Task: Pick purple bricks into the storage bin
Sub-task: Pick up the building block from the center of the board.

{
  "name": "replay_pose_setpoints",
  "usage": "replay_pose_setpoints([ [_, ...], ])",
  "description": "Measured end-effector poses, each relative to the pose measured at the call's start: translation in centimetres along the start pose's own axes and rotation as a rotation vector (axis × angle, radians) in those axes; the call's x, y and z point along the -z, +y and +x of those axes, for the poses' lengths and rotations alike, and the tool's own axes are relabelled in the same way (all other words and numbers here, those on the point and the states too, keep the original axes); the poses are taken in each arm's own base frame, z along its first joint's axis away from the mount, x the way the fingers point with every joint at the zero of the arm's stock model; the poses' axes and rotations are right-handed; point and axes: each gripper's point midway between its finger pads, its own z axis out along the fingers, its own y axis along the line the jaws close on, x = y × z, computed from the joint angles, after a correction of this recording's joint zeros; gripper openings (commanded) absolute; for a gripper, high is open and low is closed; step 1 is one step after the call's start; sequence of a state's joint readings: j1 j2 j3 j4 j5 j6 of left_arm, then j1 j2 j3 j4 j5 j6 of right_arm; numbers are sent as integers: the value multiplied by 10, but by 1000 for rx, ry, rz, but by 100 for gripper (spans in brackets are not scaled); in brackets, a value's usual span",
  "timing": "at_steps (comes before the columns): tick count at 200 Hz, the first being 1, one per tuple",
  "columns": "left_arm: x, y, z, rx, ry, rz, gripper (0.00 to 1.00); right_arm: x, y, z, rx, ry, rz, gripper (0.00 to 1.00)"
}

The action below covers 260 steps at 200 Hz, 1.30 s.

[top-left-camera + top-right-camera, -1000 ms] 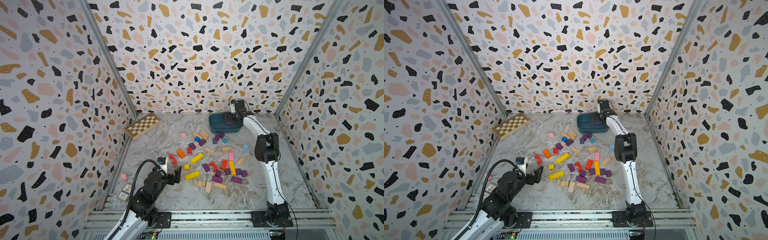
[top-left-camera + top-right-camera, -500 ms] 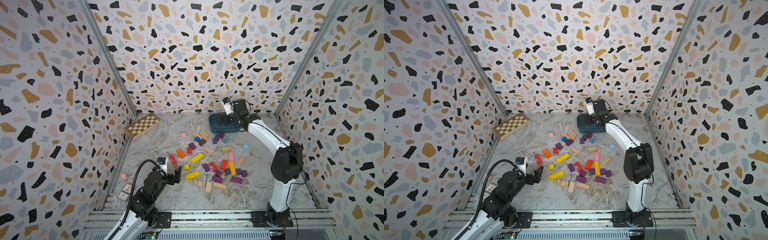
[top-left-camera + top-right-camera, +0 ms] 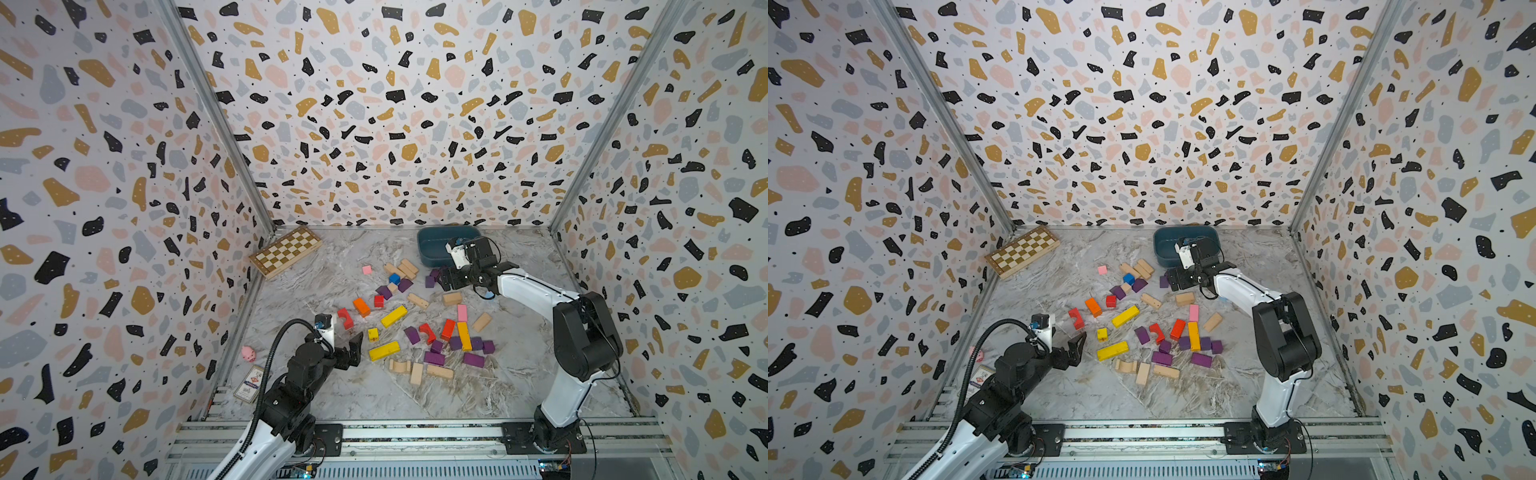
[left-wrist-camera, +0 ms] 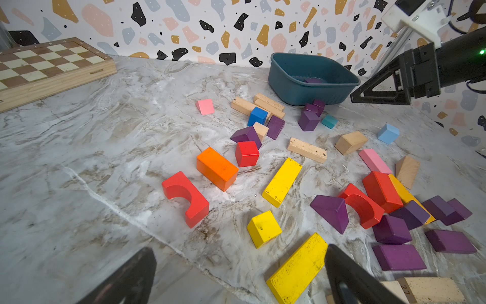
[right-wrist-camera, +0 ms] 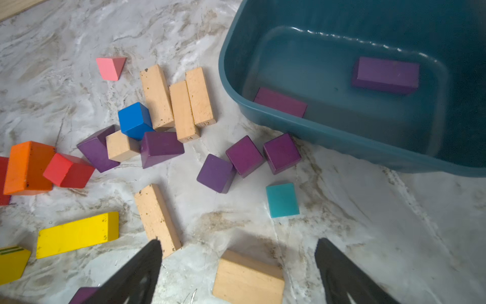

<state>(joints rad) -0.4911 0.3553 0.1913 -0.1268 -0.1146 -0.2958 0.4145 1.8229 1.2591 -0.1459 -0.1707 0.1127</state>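
Right now my right gripper (image 5: 238, 240) hangs low over the marble tabletop (image 5: 381, 215), just short of the storage bin (image 5: 342, 143), with its jaws spread wide and nothing between them. I read that as the stance for a fresh pick: empty, and parted enough to straddle a block.

Two purple bricks (image 5: 385, 75) lie flat on the bin's floor, well apart, one of them against the near wall. Three purple cubes (image 5: 244, 156) sit in a row just outside that wall, touching or nearly so. They look like my closest targets, since the carry to the bin would be short. A teal block (image 5: 282, 200) rests near them and a plain wooden block (image 5: 247, 276) lies on the table below the jaws; I would steer past both.

A purple cluster (image 3: 434, 357) waits among red and yellow blocks nearer the arm bases. My left gripper (image 4: 239, 248) hovers close to its own base, jaws likewise parted and empty, with a yellow bar (image 4: 297, 265) on the table just ahead. I judge it parked out of the right arm's way.
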Motion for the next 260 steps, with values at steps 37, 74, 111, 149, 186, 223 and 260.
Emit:
replay_pose_setpoints([
  [37, 2, -1, -4, 2, -18, 5, 99, -23, -11, 9, -42, 13, 12, 83],
  [74, 3, -1, -5, 3, -22, 6, 99, -40, -29, 18, -76, 40, 37, 77],
  [111, 3, -1, -5, 3, -22, 5, 99, -55, -40, 6, -83, 30, 53, 73],
  [149, 2, -1, -4, 2, -21, 5, 99, -68, -46, -5, -79, 19, 72, 69],
  [186, 1, 0, -3, 1, -13, 3, 99, -75, -50, -3, -74, 31, 92, 66],
  [223, 1, 0, -1, 1, -7, 2, 99, -79, -51, -3, -66, 37, 99, 63],
  [260, 1, 0, -1, 1, -6, 1, 99, -87, -50, -13, -53, 23, 96, 59],
])
